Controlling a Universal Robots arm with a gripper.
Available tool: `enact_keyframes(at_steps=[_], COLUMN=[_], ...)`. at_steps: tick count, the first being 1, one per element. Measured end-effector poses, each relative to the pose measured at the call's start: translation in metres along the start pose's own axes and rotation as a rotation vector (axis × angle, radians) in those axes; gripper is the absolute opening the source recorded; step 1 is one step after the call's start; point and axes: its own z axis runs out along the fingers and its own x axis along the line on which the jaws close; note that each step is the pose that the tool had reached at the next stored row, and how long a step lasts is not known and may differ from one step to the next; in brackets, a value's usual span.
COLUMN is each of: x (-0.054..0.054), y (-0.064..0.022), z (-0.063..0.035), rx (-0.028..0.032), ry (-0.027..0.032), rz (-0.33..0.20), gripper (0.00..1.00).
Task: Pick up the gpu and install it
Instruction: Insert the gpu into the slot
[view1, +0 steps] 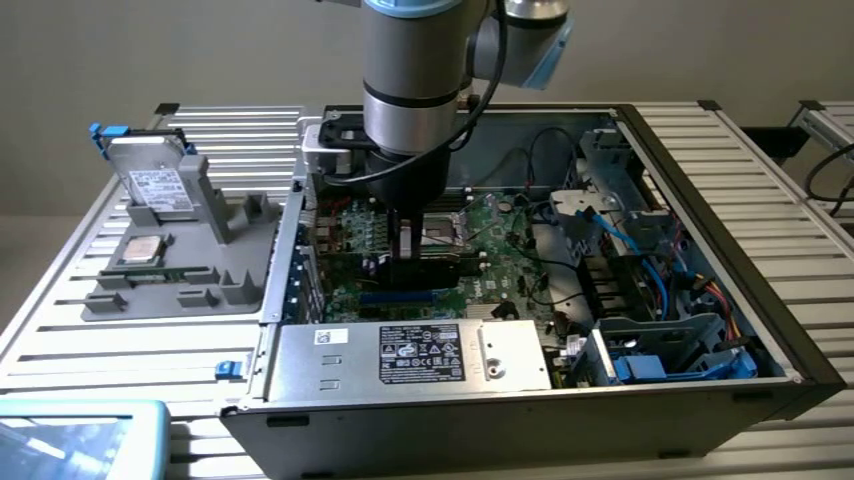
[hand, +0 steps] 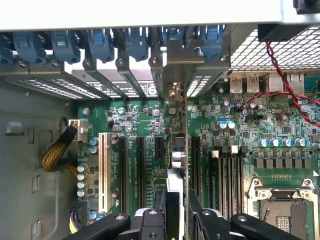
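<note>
Only legible text: DELL logo on motherboard. Black rating label (view1: 420, 353) on power supply (view1: 304, 378): print and marks too small to read. White sticker (view1: 331, 337) alongside: unreadable. White label (view1: 160, 189) on hard drive (view1: 143, 152): unreadable. Other silkscreen lettering (hand: 132, 169) on motherboard (hand: 210, 125): unreadable.

The flat green circuit-board motherboard (hand: 150, 130) is speckled with silver solder, striped by long black slots and one white slot (hand: 104, 172), and dotted with small blue-topped capacitors (hand: 226, 124). The gpu (view1: 430, 270) shows a black rectangular cooler, and the jaws are black too. The plastic retention clips (hand: 100, 42) are blue, the thin wires (hand: 270, 93) red, and the braided cable (hand: 57, 152) yellow-brown. The metal computer case (view1: 534, 440) is black outside. The ribbed metal tabletop (view1: 761, 150) is silver with dark grooves. The boxy power supply (view1: 507, 350) is silver with a black label.
</note>
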Motion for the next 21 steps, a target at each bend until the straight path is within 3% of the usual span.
enact_keyframes(at_steps=[2,3,10,21], x=[0.0009,0.0010,0.0020,0.0020], y=[0.0000,0.0000,-0.0001,-0.0002], z=[0.0001,0.0002,0.0017,0.0034], rx=[-0.0014,-0.0024,-0.0058,-0.0060], ry=[-0.0069,-0.0076,-0.0079,-0.0079], rz=[0.000,0.000,0.000,0.000], gripper=[0.28,0.28,0.28,0.28])
